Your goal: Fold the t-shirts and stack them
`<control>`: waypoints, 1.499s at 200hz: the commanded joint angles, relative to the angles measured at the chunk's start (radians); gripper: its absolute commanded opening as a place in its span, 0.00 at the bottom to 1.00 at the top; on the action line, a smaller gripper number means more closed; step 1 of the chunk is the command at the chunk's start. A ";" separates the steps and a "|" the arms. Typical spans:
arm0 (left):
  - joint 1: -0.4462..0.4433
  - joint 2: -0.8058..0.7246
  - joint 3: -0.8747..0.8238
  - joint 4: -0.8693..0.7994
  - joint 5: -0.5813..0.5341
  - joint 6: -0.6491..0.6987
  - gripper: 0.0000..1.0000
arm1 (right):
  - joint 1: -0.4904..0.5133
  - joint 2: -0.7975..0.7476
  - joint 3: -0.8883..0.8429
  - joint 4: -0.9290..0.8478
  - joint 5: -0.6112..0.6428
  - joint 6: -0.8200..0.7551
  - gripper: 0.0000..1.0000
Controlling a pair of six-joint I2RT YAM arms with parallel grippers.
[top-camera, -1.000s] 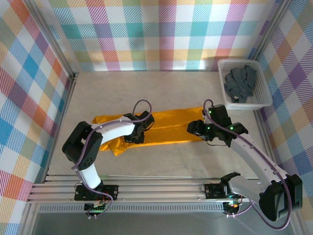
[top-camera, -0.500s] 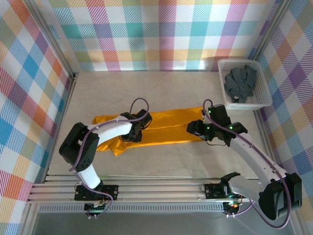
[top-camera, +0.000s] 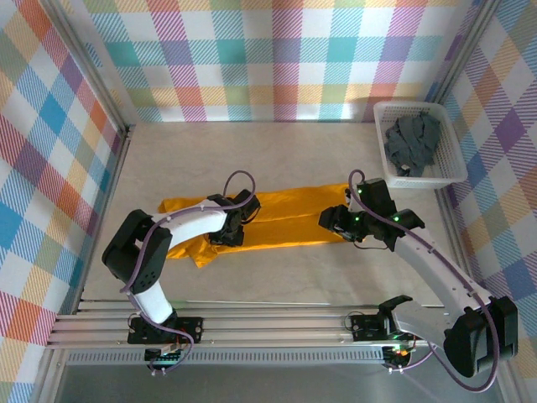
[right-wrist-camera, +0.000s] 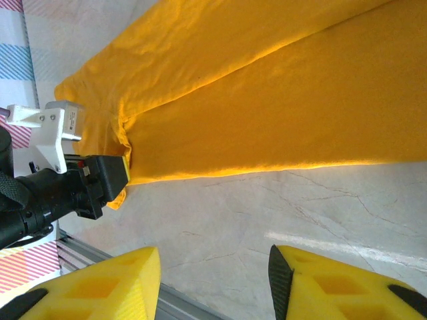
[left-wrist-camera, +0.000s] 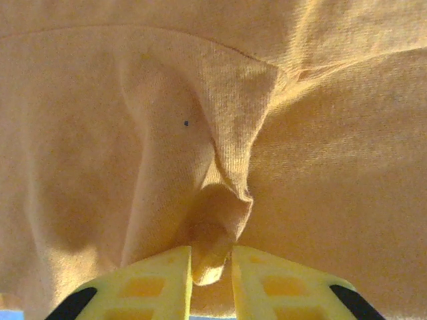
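Note:
The orange-yellow t-shirt lies folded into a long band across the middle of the table. My left gripper sits low on the band's left part. In the left wrist view a raised fold of the orange-yellow t-shirt runs down between the yellow fingers, and the left gripper is closing on it. My right gripper hangs open at the band's right end. The right wrist view shows the right gripper over bare table, just off the shirt's near edge. The dark slate grey t-shirt lies crumpled in the basket.
The white mesh basket stands at the back right against the checked wall. Checked walls close in the table on three sides. An aluminium rail runs along the near edge, and bare tabletop lies between it and the shirt.
The left gripper widened briefly and is closing again on the fold, shifting slightly left and back on the shirt. The right arm has stayed still.

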 commanded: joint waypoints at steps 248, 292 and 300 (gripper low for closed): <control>-0.022 0.047 0.107 -0.016 0.229 -0.259 0.00 | 0.002 -0.004 0.035 -0.008 -0.009 0.000 0.47; -0.019 0.067 0.118 -0.028 0.209 -0.287 0.21 | 0.003 -0.002 0.024 0.057 -0.091 0.004 0.48; -0.016 0.044 0.108 -0.029 0.200 -0.293 0.39 | 0.003 -0.004 0.027 0.055 -0.090 0.002 0.48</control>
